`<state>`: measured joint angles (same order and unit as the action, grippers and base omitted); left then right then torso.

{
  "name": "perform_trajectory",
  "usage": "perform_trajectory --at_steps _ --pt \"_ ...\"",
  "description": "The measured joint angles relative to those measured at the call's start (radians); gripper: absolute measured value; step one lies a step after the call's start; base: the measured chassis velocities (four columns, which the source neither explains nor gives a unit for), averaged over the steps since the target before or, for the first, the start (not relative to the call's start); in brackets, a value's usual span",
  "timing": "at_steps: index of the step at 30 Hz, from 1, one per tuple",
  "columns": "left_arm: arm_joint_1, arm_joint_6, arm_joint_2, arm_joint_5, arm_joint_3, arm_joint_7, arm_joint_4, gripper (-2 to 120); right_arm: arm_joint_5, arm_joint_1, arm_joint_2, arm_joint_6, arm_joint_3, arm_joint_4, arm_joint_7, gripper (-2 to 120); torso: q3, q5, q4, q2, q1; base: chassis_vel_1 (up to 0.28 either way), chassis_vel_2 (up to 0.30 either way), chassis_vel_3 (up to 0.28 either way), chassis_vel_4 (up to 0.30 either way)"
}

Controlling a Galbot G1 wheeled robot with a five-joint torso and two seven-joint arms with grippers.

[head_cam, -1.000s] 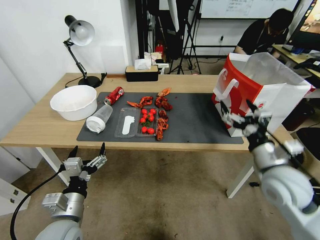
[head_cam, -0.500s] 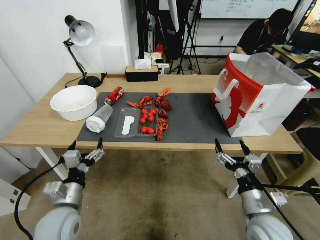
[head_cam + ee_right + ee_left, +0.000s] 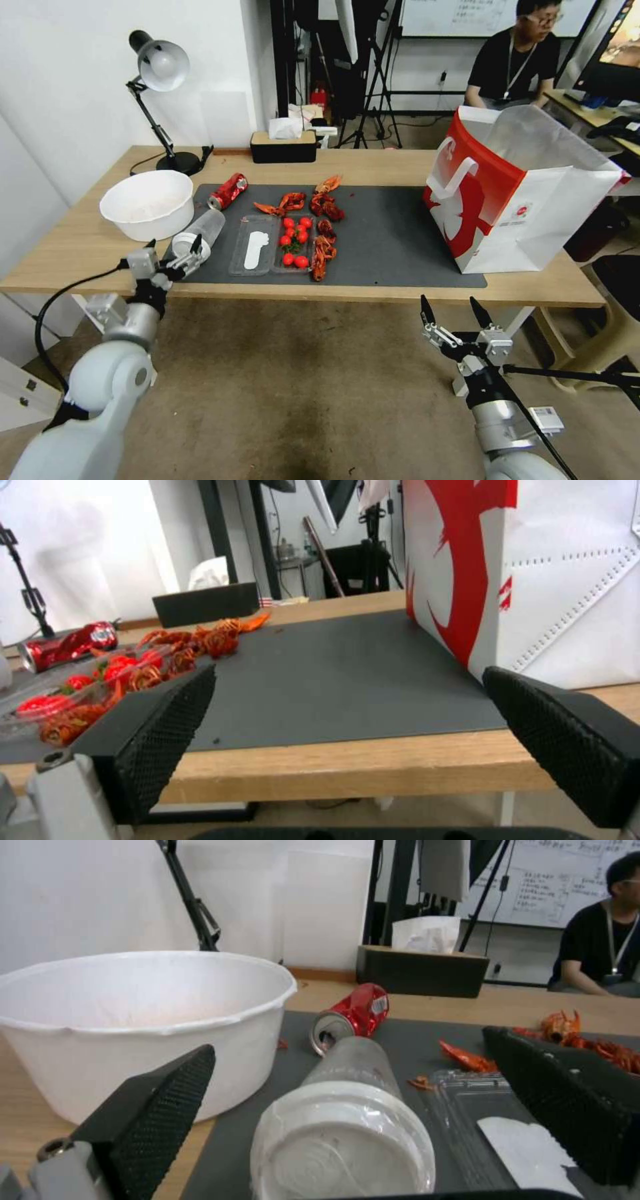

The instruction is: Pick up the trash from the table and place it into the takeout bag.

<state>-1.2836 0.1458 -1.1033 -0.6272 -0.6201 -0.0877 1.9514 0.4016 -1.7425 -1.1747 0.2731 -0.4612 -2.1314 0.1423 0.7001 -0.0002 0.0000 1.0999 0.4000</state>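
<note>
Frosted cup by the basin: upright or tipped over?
Tipped over. The frosted cup lies on its side on the mat, lid end toward the open left gripper, base toward the red can.

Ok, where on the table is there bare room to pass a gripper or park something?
The dark grey mat is bare between the red crayfish shells and the red-and-white paper takeout bag. The light-wood table is bare behind the mat between the black tissue box and the bag. Crowded: the white basin, frosted plastic cup, dented red soda can and clear tray, where the open left gripper sits.
</note>
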Motion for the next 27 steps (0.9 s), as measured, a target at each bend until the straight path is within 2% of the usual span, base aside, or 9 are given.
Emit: perform_trajectory --at_steps 14,24,27 --pt "0.064 0.061 0.022 -0.033 0.027 0.042 -0.059 100 -0.018 0.010 0.006 -0.005 0.002 0.026 0.003 100 0.000 0.0001 -0.0001 0.000 0.000 0.000 0.000 0.000 0.000" --pt "0.083 0.177 0.032 -0.062 0.032 0.043 -0.088 100 -0.029 0.023 0.016 -0.008 0.008 0.043 0.009 100 0.000 0.0001 0.0001 0.000 0.000 0.000 0.000 0.000 0.000" --pt "0.085 0.186 0.032 -0.073 0.033 0.052 -0.096 100 -0.031 0.023 0.016 -0.009 0.009 0.045 0.011 100 0.000 0.0001 0.0001 0.000 0.000 0.000 0.000 0.000 0.000"
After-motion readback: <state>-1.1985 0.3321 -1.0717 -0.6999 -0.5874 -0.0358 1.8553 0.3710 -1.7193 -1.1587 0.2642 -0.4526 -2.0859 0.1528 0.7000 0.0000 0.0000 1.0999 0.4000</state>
